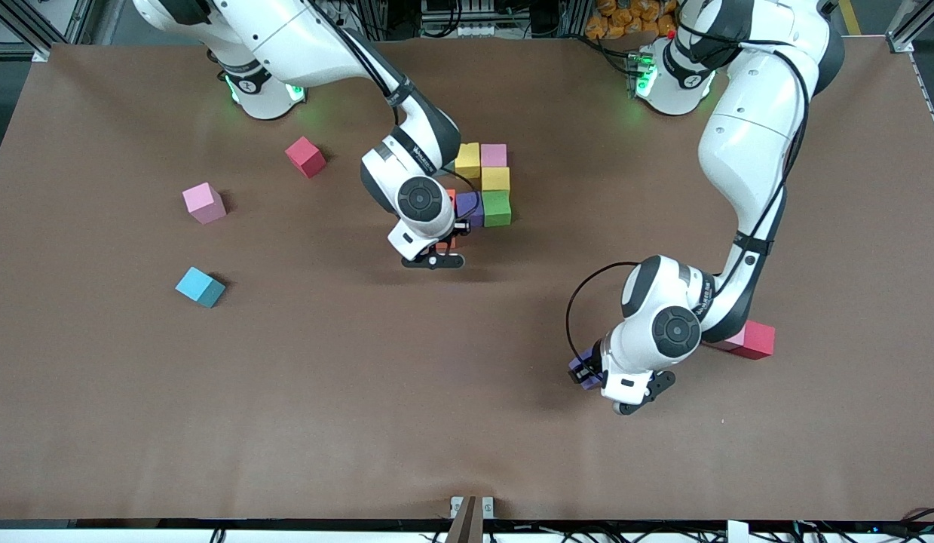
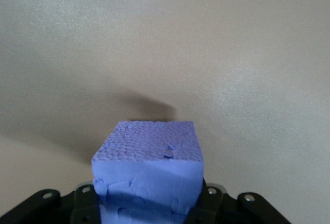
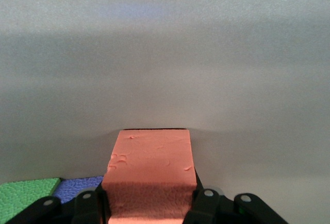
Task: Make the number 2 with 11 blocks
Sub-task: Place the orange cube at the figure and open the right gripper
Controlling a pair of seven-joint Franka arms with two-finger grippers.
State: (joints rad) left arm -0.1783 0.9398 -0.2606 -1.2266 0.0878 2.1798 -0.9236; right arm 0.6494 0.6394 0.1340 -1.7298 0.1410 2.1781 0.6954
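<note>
1. The right gripper [image 1: 445, 243] is low beside the cluster of blocks in the middle of the worktop [image 1: 361, 392]. Its jaws are clamped on an orange block [image 3: 149, 175], which in the front view is mostly hidden under the wrist.
2. The cluster has a yellow block [image 1: 467, 159] and a pink block [image 1: 494, 154] side by side in its row farthest from the front camera. A second yellow block [image 1: 495, 179] sits just below the pink one, then a green block [image 1: 497, 208], with a purple block [image 1: 470, 207] touching the green one.
3. The orange block is next to this purple block, on the side away from the green block.
4. The left gripper [image 1: 587, 372] is over the bare worktop toward the left arm's end. Its jaws are closed on another purple block [image 2: 149, 175]; the wrist view shows a shadow under this block.
5. A loose pink block [image 1: 204, 203] and a cyan block [image 1: 200, 286] lie toward the right arm's end, well apart from the cluster.
6. One red cube [image 1: 306, 156] lies near the right arm's base. Another red cube [image 1: 751, 339] is partly hidden under the left arm.
</note>
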